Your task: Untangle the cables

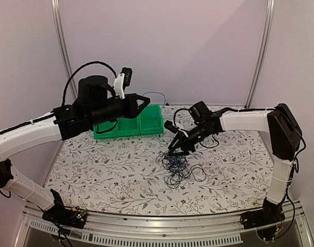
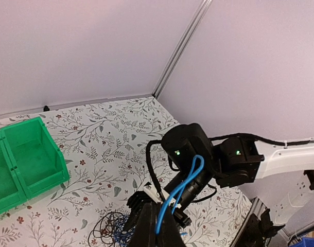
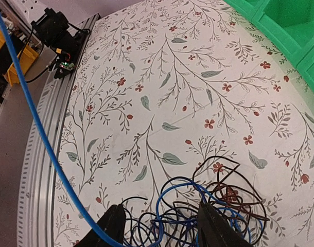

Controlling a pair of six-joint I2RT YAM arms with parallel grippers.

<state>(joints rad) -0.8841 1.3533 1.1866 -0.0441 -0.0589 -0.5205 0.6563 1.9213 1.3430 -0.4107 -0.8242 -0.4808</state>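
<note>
Nearest us, the cables [image 1: 180, 167] lie in a loose tangle on the flowered counter [image 1: 90, 175], mostly black loops with blue threaded through. Just over the pile's far edge is the right hand [image 1: 174, 151]. Its fingers [image 3: 115, 227] are spread apart, tips down on either side of a clump, gripping nothing.

Further back and higher, the left hand [image 1: 144, 101] is clamped on the blue cable [image 2: 170, 201], which slants down toward the pile. Beyond that sit the green bins [image 1: 131, 126].

As we read it, the step is to pin the knot while the blue strand gets drawn free. To do it well, we want the right hand to close low and firm on the black loops only, never the blue. Then the left hand pulls slowly, up and away, so the pile doesn't drag along. At any snag, we stop and regrip.
</note>
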